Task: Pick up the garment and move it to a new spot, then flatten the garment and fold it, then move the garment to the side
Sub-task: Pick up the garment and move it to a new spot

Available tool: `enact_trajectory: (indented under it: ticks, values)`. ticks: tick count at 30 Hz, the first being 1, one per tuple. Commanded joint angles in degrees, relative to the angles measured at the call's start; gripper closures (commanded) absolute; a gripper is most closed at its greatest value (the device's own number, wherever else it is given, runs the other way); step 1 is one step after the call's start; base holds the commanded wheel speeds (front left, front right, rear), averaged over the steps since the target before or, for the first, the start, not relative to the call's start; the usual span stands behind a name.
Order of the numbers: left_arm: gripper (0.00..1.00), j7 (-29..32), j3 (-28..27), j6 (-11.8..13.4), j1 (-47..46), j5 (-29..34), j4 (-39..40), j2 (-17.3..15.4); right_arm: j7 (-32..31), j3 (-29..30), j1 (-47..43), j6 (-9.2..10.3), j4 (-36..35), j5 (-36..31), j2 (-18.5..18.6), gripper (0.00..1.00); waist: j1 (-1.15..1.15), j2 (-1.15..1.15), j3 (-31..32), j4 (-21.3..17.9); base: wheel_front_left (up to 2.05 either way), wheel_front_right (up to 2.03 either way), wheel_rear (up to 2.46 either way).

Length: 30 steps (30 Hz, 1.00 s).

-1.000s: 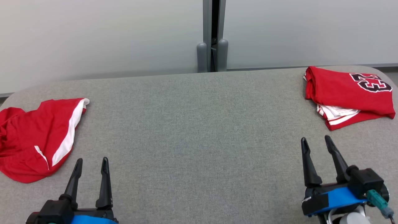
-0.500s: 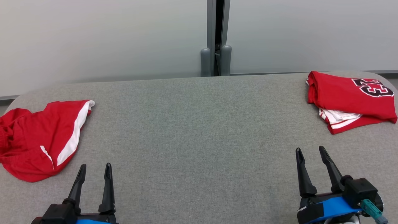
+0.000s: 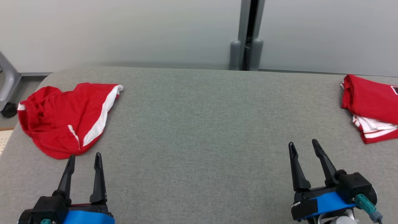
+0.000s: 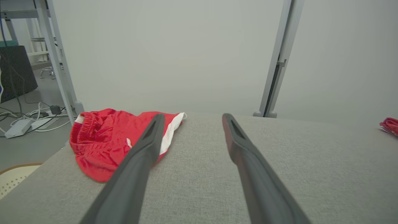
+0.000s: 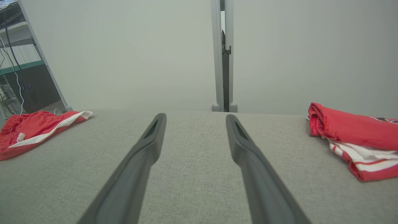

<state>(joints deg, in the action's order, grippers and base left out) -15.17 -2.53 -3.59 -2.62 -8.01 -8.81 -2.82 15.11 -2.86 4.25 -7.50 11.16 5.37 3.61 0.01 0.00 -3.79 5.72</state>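
Currently both grippers sit over the near side of the grey worktop [image 3: 199, 124], and neither holds anything. The left gripper [image 3: 85, 156] has its two dark fingers spread apart, with the tips just beside the near hem of the red shorts [image 3: 62, 121]. These lie crumpled, white side stripe showing, at the worktop's left end. The right gripper [image 3: 303, 143] is likewise spread wide. A folded red jersey [image 3: 370, 102] lies beyond it at the right edge, well apart from the shorts

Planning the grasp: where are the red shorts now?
Head view: red shorts at the left end of the grey table, just beyond the left end effector.
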Motion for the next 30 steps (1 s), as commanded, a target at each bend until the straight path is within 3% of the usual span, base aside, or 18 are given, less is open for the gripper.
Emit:
enact_trajectory:
  ticks: [1,17,24,30]
  values:
    - [0.0,0.0,-0.5,0.3,-0.9,0.2,0.2,-0.2,0.0,-0.3,1.1,0.02,-0.1,-0.2,-0.3,0.0,-0.01,0.0,-1.2,3.3,0.0,0.0,0.0]
    - [0.0,0.0,-3.5,1.3,-0.3,-1.2,1.0,-0.2,0.0,-0.9,2.9,0.02,0.5,-1.3,1.1,0.0,-0.01,0.0,-3.9,18.3,0.0,0.0,0.0]
    - [0.0,0.0,-3.7,1.7,0.1,-1.6,1.1,-0.2,0.0,-1.3,3.5,0.02,1.0,-1.3,1.6,0.0,-0.01,0.0,-4.3,20.2,0.0,0.0,0.0]
    - [0.0,0.0,-4.2,1.3,-1.9,-1.5,1.0,-0.2,0.0,-1.7,4.3,0.02,1.0,-1.1,1.9,0.0,-0.01,0.0,-4.9,19.2,0.0,0.0,0.0]
